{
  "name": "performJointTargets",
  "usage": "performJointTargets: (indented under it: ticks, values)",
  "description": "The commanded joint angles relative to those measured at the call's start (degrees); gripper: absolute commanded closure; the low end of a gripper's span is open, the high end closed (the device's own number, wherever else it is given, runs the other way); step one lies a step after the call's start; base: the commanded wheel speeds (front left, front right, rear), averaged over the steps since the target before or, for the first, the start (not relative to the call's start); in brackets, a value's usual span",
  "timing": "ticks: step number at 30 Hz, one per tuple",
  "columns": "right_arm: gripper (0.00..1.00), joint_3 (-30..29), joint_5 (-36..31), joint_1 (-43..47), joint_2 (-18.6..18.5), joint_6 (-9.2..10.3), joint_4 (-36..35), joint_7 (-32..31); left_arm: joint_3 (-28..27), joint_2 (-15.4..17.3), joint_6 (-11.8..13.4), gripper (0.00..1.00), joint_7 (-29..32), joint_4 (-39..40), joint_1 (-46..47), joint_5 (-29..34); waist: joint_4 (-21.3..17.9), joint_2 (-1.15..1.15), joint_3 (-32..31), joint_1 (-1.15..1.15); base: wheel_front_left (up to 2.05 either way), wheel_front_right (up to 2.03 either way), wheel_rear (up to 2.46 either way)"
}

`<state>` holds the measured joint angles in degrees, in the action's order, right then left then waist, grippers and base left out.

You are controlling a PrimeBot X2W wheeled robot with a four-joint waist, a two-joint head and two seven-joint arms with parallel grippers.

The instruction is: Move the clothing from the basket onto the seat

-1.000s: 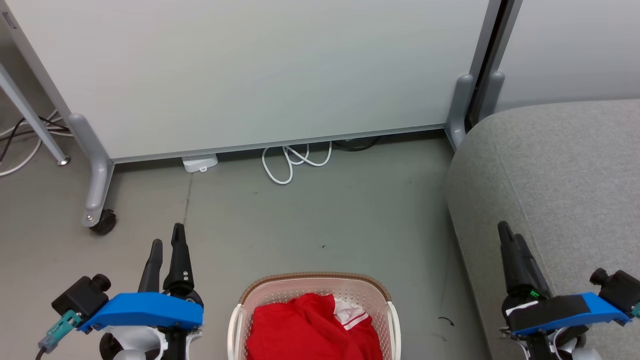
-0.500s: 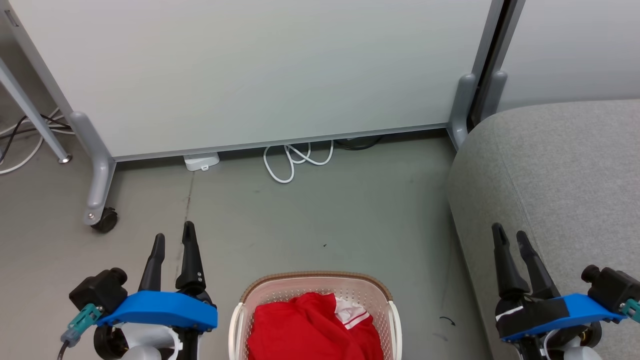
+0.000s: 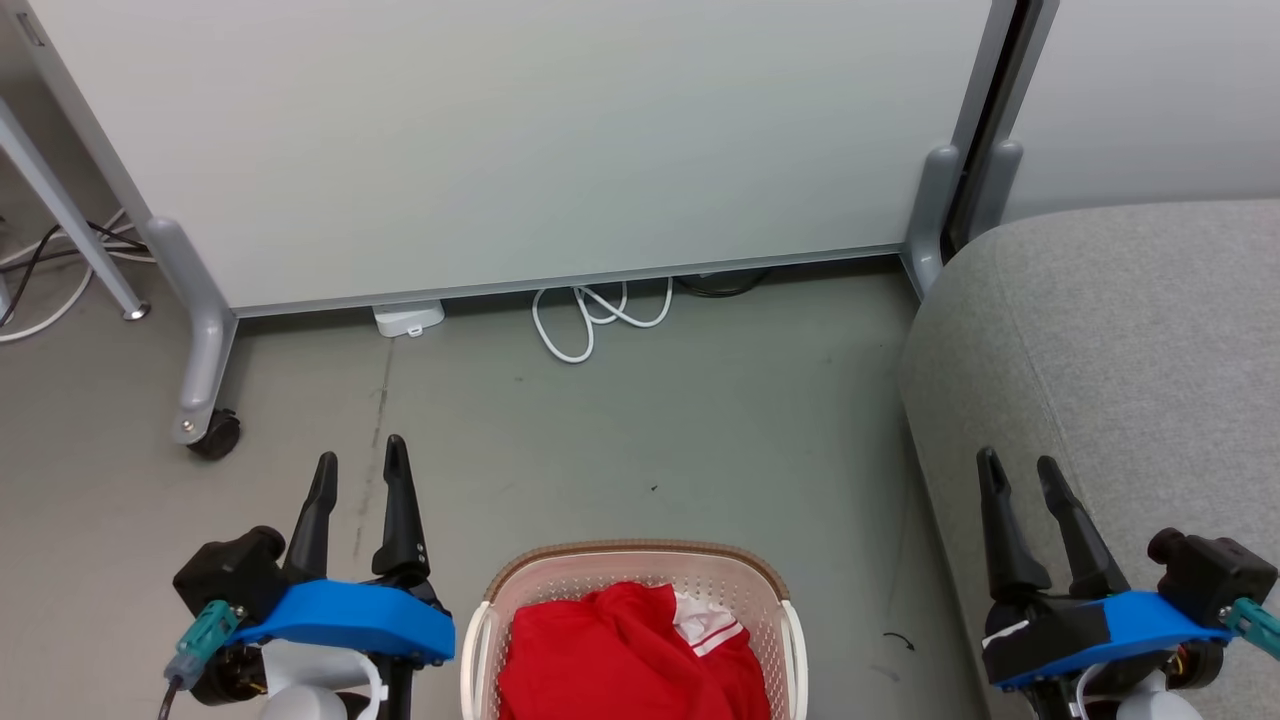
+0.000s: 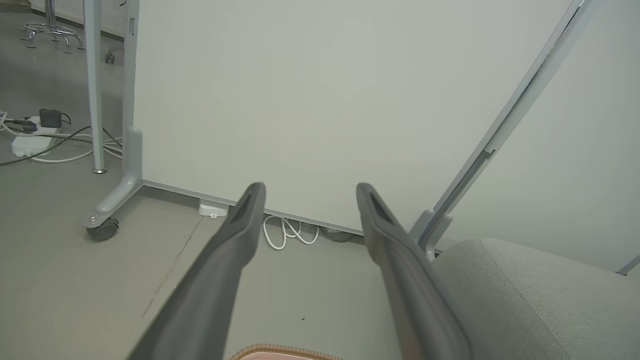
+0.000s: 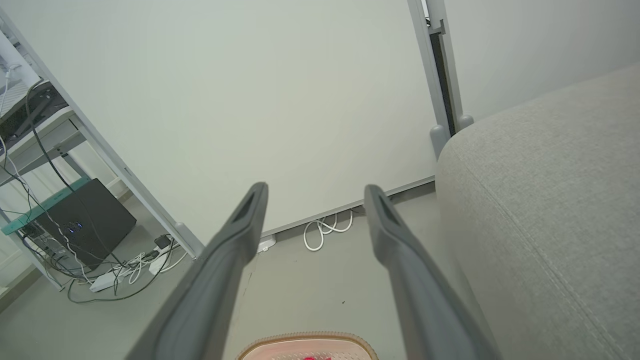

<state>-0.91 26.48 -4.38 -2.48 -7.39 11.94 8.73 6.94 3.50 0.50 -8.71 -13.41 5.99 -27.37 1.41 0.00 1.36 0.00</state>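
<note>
Beside the right gripper (image 3: 1017, 460), on its outer side: the seat (image 3: 1120, 340), grey and large, with its rounded edge running under that gripper's fingers.
Basket (image 3: 640, 553): on the floor between the 2 grippers, behind both sets of fingertips and low toward the robot. Its near half is cut off, so its long axis can't be told.
Clothing (image 3: 610, 650): a red heap with white striped trim at its right, all inside the basket; nothing is on the seat yet.
Left gripper (image 3: 360, 450): fingers spread and empty, wrist just beside the basket's left rim (the nearer arm, by my reading).
Right gripper: fingers spread and empty, well apart from the basket's right rim.
Coming move: likely a reach down and inward, the left gripper going to its right, then a carry across to the seat.
</note>
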Motion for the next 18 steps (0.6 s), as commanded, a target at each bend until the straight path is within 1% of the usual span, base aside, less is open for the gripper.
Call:
performJointTargets:
  ticks: [1, 18]
  values:
    - [0.0, 0.0, -1.7, -0.2, -0.4, -0.11, -0.3, 0.6, 0.4, 0.5, 0.3, 0.0, -0.6, 0.4, 1.3, 1.6, 0.0, 0.0, 0.0, 0.0, 0.0, 0.0, 0.0]
    - [0.0, -0.3, -11.2, -0.4, -0.5, -0.13, -0.1, 2.8, 1.9, 0.6, 1.1, 0.0, -2.8, 0.3, 1.6, 10.8, 0.3, 0.0, 0.7, 0.0, 0.0, 0.0, 0.0]
